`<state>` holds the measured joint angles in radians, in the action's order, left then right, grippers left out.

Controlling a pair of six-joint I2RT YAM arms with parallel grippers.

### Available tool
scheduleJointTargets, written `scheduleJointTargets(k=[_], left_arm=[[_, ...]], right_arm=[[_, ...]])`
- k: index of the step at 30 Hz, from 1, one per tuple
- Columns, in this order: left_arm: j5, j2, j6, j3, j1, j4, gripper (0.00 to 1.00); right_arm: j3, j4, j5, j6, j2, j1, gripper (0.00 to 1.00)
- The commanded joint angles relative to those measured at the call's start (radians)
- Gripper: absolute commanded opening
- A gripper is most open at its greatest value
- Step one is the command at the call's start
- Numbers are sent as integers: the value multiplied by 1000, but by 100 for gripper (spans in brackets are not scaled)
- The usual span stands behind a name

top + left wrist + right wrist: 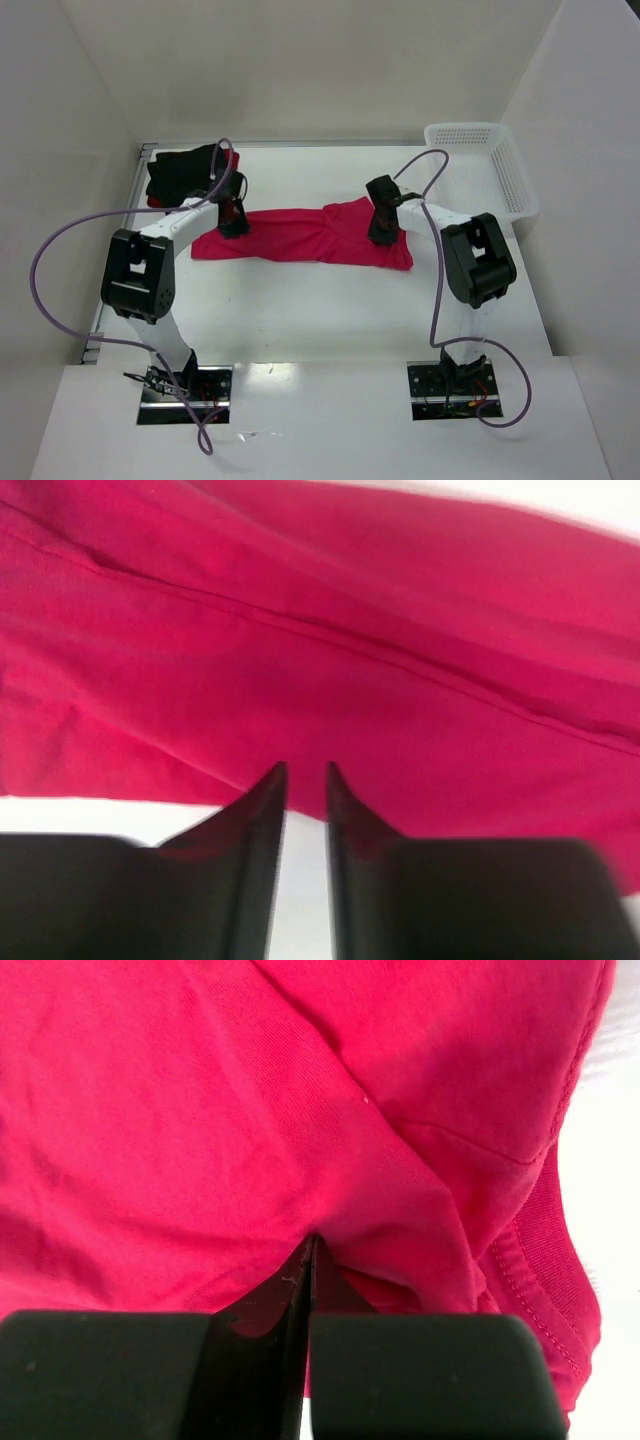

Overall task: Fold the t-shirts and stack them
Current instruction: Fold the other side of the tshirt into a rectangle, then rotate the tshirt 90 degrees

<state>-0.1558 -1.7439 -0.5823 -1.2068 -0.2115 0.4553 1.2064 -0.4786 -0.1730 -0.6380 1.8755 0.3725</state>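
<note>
The crimson-pink t-shirt [300, 238] lies as a wide, loosely folded band across the middle of the table. My left gripper [235, 222] is at its back left part. In the left wrist view the shirt [330, 650] fills the frame, and the left gripper [305, 772] has its jaws a narrow gap apart at the cloth's edge, with white table showing between them. My right gripper [382, 232] is on the shirt's right part. In the right wrist view it [310, 1245] is shut on a puckered fold of the shirt [250, 1110]. A black t-shirt [185, 170] lies bunched at the back left on a darker red one [158, 204].
A white perforated basket [480, 165] stands at the back right against the wall. White walls enclose the table on the left, back and right. Purple cables loop from both arms.
</note>
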Motion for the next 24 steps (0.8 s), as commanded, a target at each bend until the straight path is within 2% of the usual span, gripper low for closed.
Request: scheduleJointTargets(k=[1, 4, 9, 18, 20, 24], left_arm=[[-65, -66, 4, -43, 14, 36, 26], [-74, -114, 13, -59, 23, 45, 19], [-64, -164, 38, -95, 34, 65, 18], [90, -174, 113, -74, 44, 126, 13], [90, -174, 128, -74, 20, 146, 13], [181, -174, 141, -39, -8, 166, 12]], right_arm=[[68, -25, -72, -6, 31, 14, 0], [131, -37, -82, -6, 97, 14, 0], [215, -57, -82, -6, 168, 14, 0], [430, -94, -82, 38, 345, 14, 0], [498, -103, -94, 47, 370, 14, 0], [628, -112, -85, 66, 447, 14, 0]])
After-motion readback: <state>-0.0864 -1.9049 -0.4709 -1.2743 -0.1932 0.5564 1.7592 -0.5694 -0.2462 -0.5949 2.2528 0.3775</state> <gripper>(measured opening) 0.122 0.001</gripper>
